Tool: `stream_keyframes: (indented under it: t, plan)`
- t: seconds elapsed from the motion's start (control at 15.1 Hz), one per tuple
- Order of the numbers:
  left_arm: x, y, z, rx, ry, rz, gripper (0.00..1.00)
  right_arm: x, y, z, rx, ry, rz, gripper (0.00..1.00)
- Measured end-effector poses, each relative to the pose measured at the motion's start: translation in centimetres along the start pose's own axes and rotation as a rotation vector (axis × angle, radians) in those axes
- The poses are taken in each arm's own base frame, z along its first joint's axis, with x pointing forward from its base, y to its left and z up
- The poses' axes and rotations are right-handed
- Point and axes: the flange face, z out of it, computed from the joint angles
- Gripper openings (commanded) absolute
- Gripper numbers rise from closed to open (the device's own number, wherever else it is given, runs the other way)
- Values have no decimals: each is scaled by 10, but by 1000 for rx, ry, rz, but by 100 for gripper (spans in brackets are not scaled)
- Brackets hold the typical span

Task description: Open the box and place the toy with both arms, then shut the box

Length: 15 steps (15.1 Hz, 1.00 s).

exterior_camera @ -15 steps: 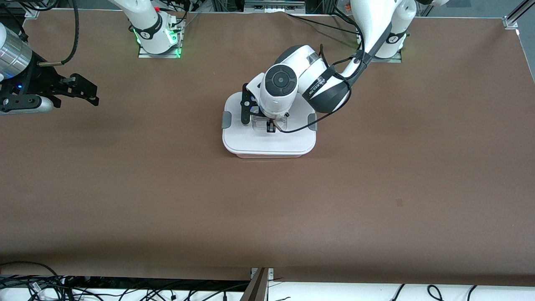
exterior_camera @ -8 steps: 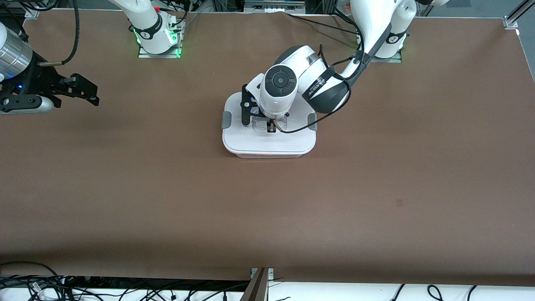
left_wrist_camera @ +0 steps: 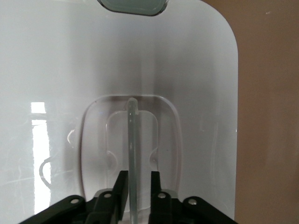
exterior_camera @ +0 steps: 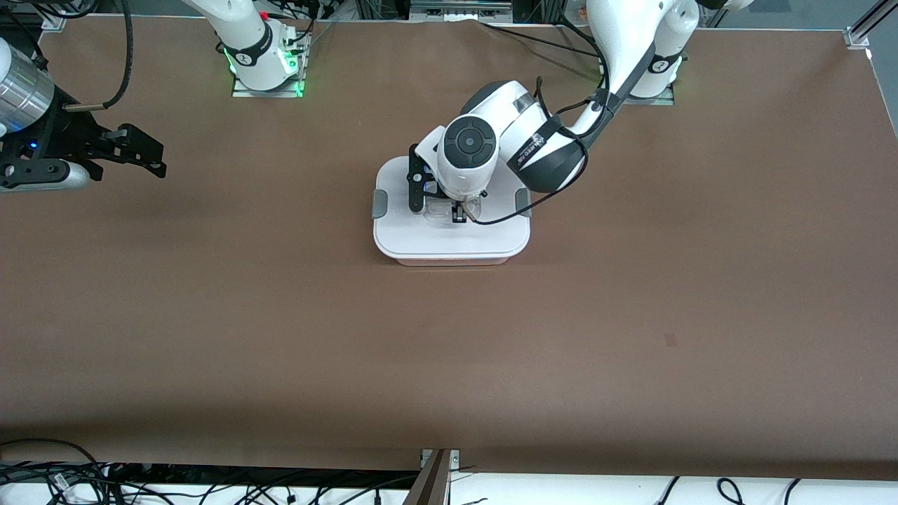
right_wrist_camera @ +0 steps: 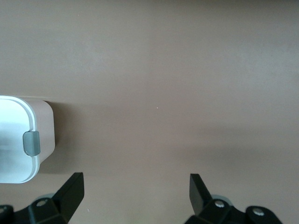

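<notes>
The box (exterior_camera: 451, 235) sits mid-surface with its lid (exterior_camera: 421, 238) on. The left pincer (left_wrist_camera: 136, 184) is directly over the lid's clear handle (left_wrist_camera: 132, 140), fingers straddling it with slight gaps, so released. The right pincer (right_wrist_camera: 135, 186) waits spread wide toward the right arm's end. No toy visible.

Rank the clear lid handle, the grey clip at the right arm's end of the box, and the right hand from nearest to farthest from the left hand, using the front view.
1. Clear handle: at the lid's centre, between the left hand's fingers.
2. Grey clip: on the lid's edge toward the right arm's end.
3. Right hand: open, waiting over bare table at the right arm's end.
</notes>
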Motion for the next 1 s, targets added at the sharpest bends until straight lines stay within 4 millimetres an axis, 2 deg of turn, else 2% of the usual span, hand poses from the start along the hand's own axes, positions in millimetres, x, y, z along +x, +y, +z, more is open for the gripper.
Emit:
stream_keyframes:
  t: [0.13, 0.2, 0.33, 0.47, 0.53, 0.6, 0.73, 0.8, 0.86, 1.0]
  plan:
    - [-3, 5, -15, -2, -10, -13, 100, 0, 0, 0, 0, 0, 0, 100]
    - [-5, 9, -28, 1, -14, -21, 100, 0, 0, 0, 0, 0, 1, 100]
    - [-13, 21, -65, 11, -25, -51, 100, 0, 0, 0, 0, -1, 1, 100]
    - [-36, 30, -112, 32, -33, -133, 100, 0, 0, 1, 0, -1, 1, 100]
    - [-56, 30, -139, 47, -33, -192, 100, 0, 0, 1, 0, -1, 2, 100]
    - [-85, 24, -167, 66, -31, -256, 100, 1, 1, 1, 0, -1, 2, 100]
    - [-160, 1, -219, 108, 1, -385, 100, 1, 1, 1, 0, -1, 3, 100]
    - [-201, -13, -238, 123, 19, -454, 100, 1, 1, 1, 0, -1, 3, 100]
    - [-240, -27, -249, 130, 32, -522, 100, 1, 1, 1, 0, -2, 3, 100]
    - [-306, -51, -257, 136, 39, -629, 100, 1, 1, 1, 0, -2, 3, 100]
